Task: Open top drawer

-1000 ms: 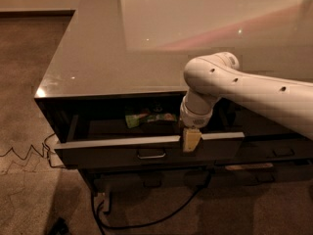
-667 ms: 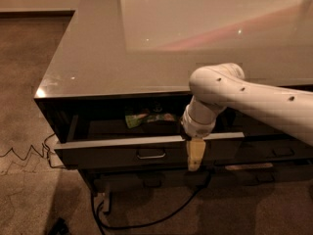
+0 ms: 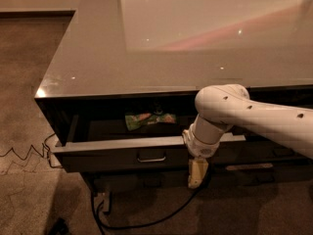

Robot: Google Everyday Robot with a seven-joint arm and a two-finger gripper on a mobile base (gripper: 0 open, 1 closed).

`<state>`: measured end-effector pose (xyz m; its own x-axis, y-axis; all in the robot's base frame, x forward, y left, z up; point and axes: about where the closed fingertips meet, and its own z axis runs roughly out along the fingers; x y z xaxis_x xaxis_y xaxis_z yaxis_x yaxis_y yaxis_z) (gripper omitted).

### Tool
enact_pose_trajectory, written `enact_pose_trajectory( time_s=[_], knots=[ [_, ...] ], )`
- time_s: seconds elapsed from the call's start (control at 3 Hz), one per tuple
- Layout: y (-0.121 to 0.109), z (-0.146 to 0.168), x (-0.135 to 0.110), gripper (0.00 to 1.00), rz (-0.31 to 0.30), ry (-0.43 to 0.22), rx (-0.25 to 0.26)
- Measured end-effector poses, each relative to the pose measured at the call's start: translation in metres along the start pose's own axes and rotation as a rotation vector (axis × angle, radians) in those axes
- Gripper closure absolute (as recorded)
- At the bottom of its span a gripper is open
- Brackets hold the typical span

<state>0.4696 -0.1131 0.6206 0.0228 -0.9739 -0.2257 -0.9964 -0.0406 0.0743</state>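
at the far left a thin zigzag cord (image 3: 22, 153) lies on the carpet just as it did a second ago, and nothing on that side has stirred. the bench (image 3: 98, 53) stands over the top drawer (image 3: 107, 155), which is pulled out toward the near side so that its lighter inside shows under the bench edge; its left corner sits where it sat in both earlier views, so the drawer has not travelled any further in the last second. the small bar handle (image 3: 151, 157) at the middle of the front is bare, with nothing on it. behind it, at the back of the open drawer, a green packet (image 3: 149, 119) lies unmoved. what has changed is to the right of the handle: the gripper (image 3: 197, 173), which a second ago was up at the top lip of the drawer front, has slid down step by step and now hangs below the lower edge of that front, pointing at the floor, in front of the slimmer drawers underneath. whether its jaws are apart or together cannot be told from here, and they do not appear to hold anything. the white arm (image 3: 264, 121) reaches in from the right and crosses the right part of the drawer. as a judgement, the pull looks unfinished: the drawer is open and staying put for now, and the gripper coming off the lip reads as taking a new hold for a fresh pull rather than letting go for good.
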Motion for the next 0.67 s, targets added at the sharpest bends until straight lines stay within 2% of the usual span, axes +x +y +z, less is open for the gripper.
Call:
enact_pose_trajectory(
  time_s=[0.67],
  knots=[
    [0.0007, -0.0086, -0.0020, 0.64, 0.000, 0.000, 0.000]
  ],
)
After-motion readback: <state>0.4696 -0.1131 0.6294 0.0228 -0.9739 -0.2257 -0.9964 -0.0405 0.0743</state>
